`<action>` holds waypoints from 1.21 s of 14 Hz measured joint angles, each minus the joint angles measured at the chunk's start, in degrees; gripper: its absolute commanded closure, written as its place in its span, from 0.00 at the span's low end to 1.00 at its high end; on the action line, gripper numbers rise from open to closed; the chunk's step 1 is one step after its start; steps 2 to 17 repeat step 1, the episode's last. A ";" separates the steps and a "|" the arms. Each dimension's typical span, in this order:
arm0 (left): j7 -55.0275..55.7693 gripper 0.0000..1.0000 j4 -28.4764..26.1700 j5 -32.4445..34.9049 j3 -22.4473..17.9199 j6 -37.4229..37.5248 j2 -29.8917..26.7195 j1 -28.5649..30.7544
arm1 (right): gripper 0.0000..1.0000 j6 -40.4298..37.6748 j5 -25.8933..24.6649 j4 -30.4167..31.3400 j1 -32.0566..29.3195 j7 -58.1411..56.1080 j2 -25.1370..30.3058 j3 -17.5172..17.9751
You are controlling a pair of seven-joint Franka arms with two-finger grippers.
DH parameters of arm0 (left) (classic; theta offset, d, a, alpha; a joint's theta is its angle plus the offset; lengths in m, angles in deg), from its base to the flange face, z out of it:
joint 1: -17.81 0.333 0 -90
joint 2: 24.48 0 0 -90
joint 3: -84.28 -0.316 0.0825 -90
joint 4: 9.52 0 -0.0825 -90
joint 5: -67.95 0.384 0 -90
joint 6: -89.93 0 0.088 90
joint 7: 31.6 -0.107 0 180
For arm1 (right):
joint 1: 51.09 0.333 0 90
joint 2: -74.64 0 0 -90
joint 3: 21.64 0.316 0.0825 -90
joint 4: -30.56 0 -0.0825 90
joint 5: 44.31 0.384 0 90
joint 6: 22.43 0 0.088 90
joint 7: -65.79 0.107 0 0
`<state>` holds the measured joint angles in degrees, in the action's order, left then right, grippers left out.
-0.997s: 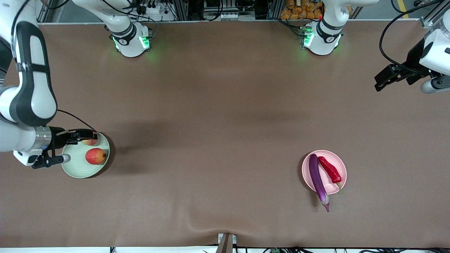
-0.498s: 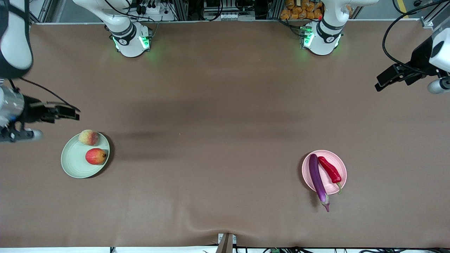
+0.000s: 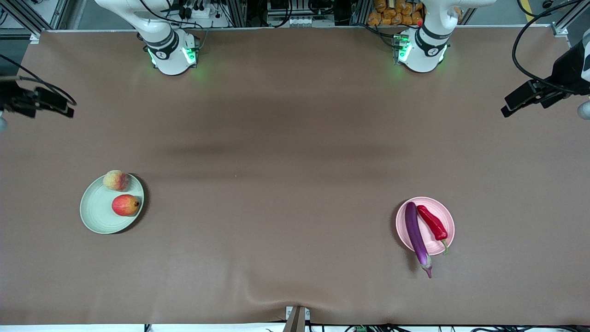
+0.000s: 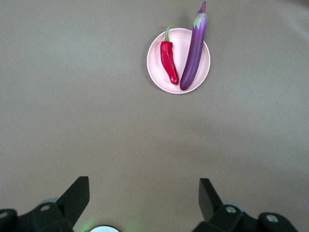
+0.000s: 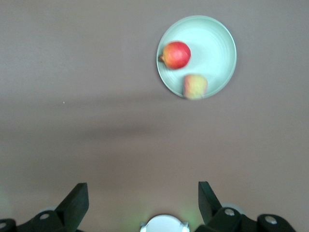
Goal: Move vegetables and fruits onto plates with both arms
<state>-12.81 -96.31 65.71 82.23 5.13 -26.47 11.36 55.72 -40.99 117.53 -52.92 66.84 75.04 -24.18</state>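
Eggplant (image 3: 417, 237) lay on pink plate (image 3: 446, 216), long axis running toward you, stem tip overhanging the near rim; chili (image 3: 433, 223) beside it, roughly parallel. Apple (image 3: 125, 205) and peach (image 3: 115, 180) sat on green plate (image 3: 94, 212). All 4 placed, so task looked done. Left gripper (image 4: 144, 195) and right gripper (image 5: 143, 195) hung high, well clear of the plates, fingers apart, empty.

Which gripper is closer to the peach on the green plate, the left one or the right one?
Right. The right gripper is up at the right arm's end of the table, where the peach lies. The left gripper is at the left arm's end, nearer the pink plate.
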 measured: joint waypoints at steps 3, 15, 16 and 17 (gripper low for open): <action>-0.03 0.00 0.08 0.04 0.00 0.80 0.00 0.00 | 0.00 -1.30 0.00 -0.87 0.16 1.13 0.17 -0.05; -0.03 0.00 0.08 0.04 0.00 0.80 0.00 0.00 | 0.00 -1.30 0.00 -0.87 0.16 1.13 0.17 -0.05; -0.03 0.00 0.08 0.04 0.00 0.80 0.00 0.00 | 0.00 -1.30 0.00 -0.87 0.16 1.13 0.17 -0.05; -0.03 0.00 0.08 0.04 0.00 0.80 0.00 0.00 | 0.00 -1.30 0.00 -0.87 0.16 1.13 0.17 -0.05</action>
